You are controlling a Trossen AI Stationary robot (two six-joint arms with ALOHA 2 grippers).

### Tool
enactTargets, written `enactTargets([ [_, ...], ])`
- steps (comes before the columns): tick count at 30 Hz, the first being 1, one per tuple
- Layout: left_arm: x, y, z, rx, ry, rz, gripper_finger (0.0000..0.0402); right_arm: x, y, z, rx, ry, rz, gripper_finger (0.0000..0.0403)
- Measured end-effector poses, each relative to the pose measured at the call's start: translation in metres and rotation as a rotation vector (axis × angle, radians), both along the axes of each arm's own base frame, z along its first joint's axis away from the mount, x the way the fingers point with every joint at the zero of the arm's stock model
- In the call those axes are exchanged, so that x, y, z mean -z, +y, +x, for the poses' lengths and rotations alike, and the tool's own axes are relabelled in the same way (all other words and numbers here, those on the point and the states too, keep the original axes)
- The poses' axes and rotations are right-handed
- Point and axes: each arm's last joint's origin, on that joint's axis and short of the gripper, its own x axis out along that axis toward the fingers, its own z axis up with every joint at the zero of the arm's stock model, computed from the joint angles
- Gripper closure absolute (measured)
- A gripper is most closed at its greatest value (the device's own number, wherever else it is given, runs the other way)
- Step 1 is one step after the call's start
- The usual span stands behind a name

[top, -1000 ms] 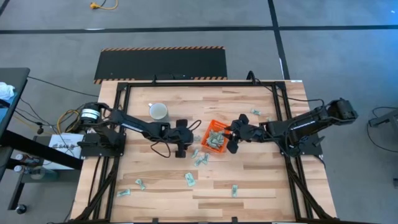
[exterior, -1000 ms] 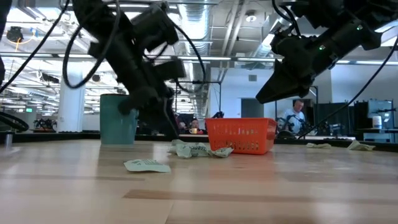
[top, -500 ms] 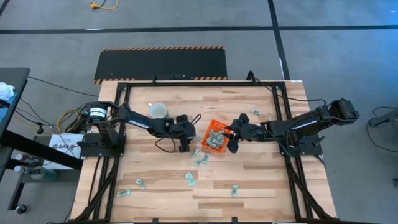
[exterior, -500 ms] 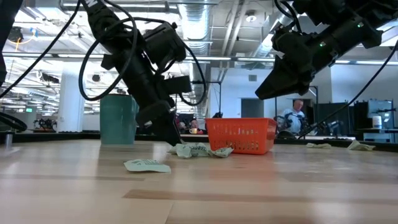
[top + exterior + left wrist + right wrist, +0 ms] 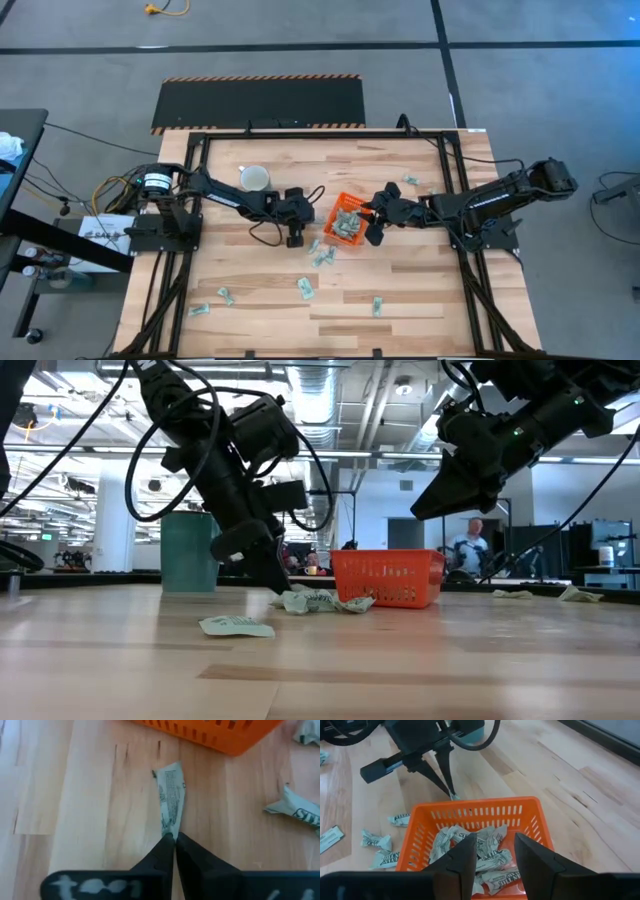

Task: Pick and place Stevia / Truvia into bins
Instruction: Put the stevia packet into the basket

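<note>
The orange bin [image 5: 346,222] stands mid-table with several pale green and white Stevia sachets [image 5: 475,847] inside. My left gripper [image 5: 171,839] is down at the table beside the bin's left wall and shut on one sachet [image 5: 171,795]. My right gripper [image 5: 492,855] hangs open over the bin's right half, with nothing between its fingers. More sachets lie loose on the wood near the bin [image 5: 322,252] and toward the near edge [image 5: 306,289]. My left gripper pinches the end of the sachet nearest it [image 5: 169,833] between its two fingertips. The fingers come steeply down from above, slanting toward the bin. The rest of the sachet reaches away from the fingertips toward the bin wall and lies low on the table.
A pale mug [image 5: 255,179] stands behind the left arm. Sachets lie scattered near the front left [image 5: 225,296], the front middle [image 5: 377,305] and the far right [image 5: 410,181]. A black frame [image 5: 190,160] edges the table. A person shows in the room behind [image 5: 466,550].
My left gripper has moved a little toward the bin and come down to the table beside it. My right gripper has stayed over the bin.
</note>
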Motion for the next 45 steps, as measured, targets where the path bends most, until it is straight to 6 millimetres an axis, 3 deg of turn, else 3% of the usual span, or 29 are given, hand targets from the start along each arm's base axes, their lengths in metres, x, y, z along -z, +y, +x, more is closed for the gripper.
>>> enactTargets([
  [8,-0.022,-0.013,-0.006,0.017,-0.025,0.057,0.0401,0.0,0.0,0.0,0.005,-0.002,0.006,0.0282],
  [16,-0.067,-0.025,-0.026,-0.058,-0.082,0.159,0.0401,-0.008,-0.002,-0.004,0.059,-0.033,-0.024,0.0284],
  [20,-0.089,-0.029,-0.025,-0.049,-0.23,0.147,0.0401,-0.017,-0.005,-0.009,0.138,-0.083,-0.026,0.0284],
  [24,-0.101,-0.033,-0.015,0.087,-0.396,0.054,0.0401,-0.022,-0.008,-0.018,0.226,-0.088,-0.031,0.0284],
  [29,-0.086,-0.033,0.006,0.171,-0.484,0.029,0.0401,-0.021,-0.011,-0.03,0.329,-0.051,-0.006,0.0285],
  [33,-0.065,-0.023,0.02,0.175,-0.441,0.025,0.0401,-0.016,-0.012,-0.039,0.401,-0.008,0.047,0.0285],
  [39,-0.052,-0.013,0.041,0.166,-0.406,-0.019,0.0401,-0.011,-0.014,-0.057,0.548,0.046,0.129,0.0285],
  [45,-0.045,-0.013,0.05,0.174,-0.353,-0.032,0.0401,-0.002,-0.017,-0.08,0.736,0.167,0.182,0.0285],
])
